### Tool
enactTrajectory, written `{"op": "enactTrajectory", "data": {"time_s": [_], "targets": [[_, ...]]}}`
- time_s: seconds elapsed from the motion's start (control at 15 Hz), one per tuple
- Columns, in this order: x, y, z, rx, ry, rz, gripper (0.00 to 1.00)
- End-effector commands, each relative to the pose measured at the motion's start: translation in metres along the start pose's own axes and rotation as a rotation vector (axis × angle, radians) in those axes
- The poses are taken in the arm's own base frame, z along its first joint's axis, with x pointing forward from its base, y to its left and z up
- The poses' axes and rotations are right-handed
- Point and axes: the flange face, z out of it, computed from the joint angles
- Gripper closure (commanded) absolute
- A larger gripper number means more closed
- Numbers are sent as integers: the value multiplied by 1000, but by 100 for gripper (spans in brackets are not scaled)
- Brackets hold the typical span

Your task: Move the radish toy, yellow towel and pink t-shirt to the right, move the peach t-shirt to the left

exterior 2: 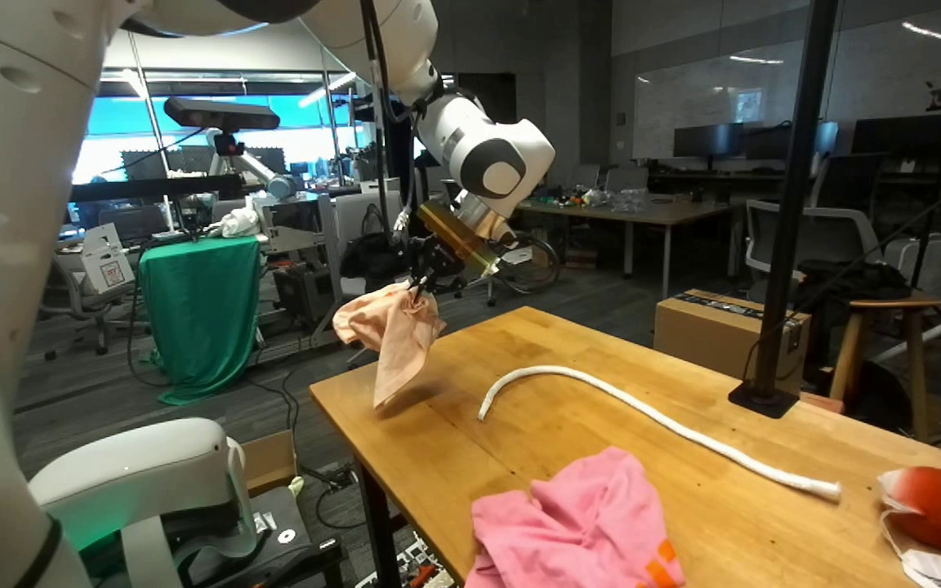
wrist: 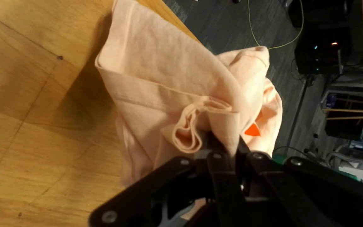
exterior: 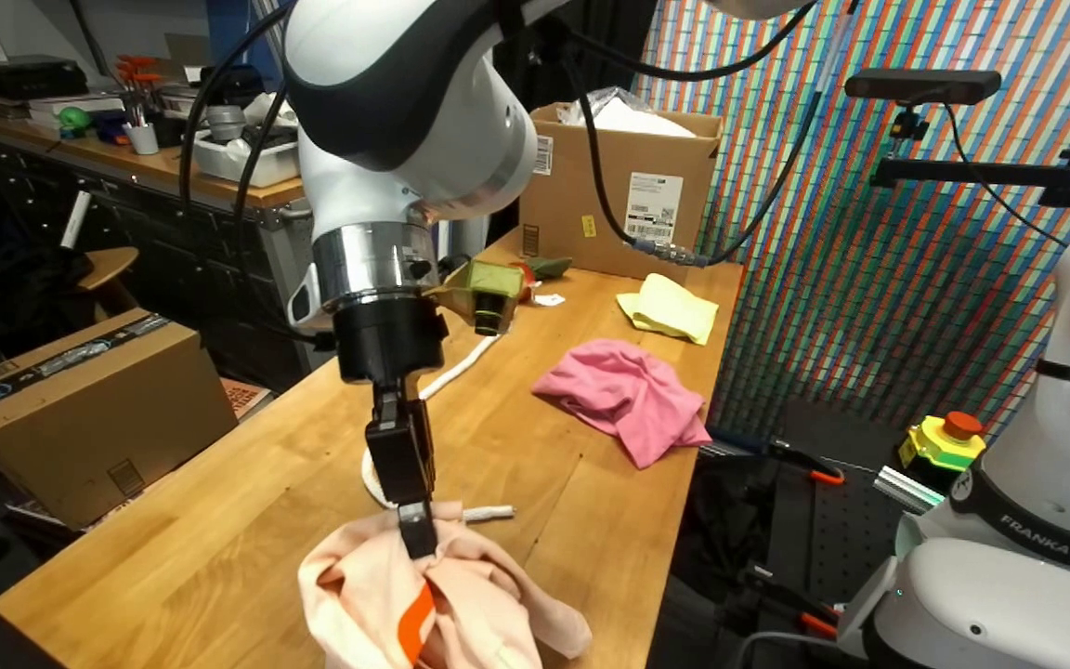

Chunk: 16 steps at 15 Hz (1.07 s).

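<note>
My gripper [exterior: 418, 537] is shut on the peach t-shirt [exterior: 489, 604], which hangs bunched from the fingertips. In an exterior view the peach t-shirt [exterior 2: 401, 335] hangs over the table's end, its lower corner just above or at the wood; I cannot tell if it touches. In the wrist view folds of the peach t-shirt [wrist: 169, 56] are pinched between the fingers [wrist: 228, 145]. The pink t-shirt [exterior: 623, 395] lies crumpled on the table near its long edge. The yellow towel [exterior: 670, 308] lies folded beyond it. The radish toy [exterior 2: 940, 506] lies at the far end, mostly hidden in an exterior view.
A white rope [exterior 2: 650, 412] lies curved along the table [exterior 2: 536, 335]. A large cardboard box [exterior: 581, 186] stands at one table end. A black post [exterior 2: 789, 204] rises at the table's side. Another cardboard box [exterior: 89, 418] is on the floor beside the table.
</note>
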Motion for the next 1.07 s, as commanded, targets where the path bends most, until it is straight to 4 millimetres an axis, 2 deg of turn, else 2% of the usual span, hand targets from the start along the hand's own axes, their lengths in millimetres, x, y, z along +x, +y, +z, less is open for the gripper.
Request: {"op": "enactTrajectory", "data": {"time_s": [0.0,0.13,0.2,0.27,0.33,0.8,0.87,1.0], "targets": [[7,-7,0,46,-3,41,95],[8,-7,4,43,-17,47,94],[8,-7,7,32,-25,50,64],[8,-8,8,30,-30,51,64],[8,-8,9,28,-35,52,58],[3,-4,8,-17,-66,113,5],[0,2,6,-62,-76,149,1],[-10,14,-5,-144,-98,215,0]]}}
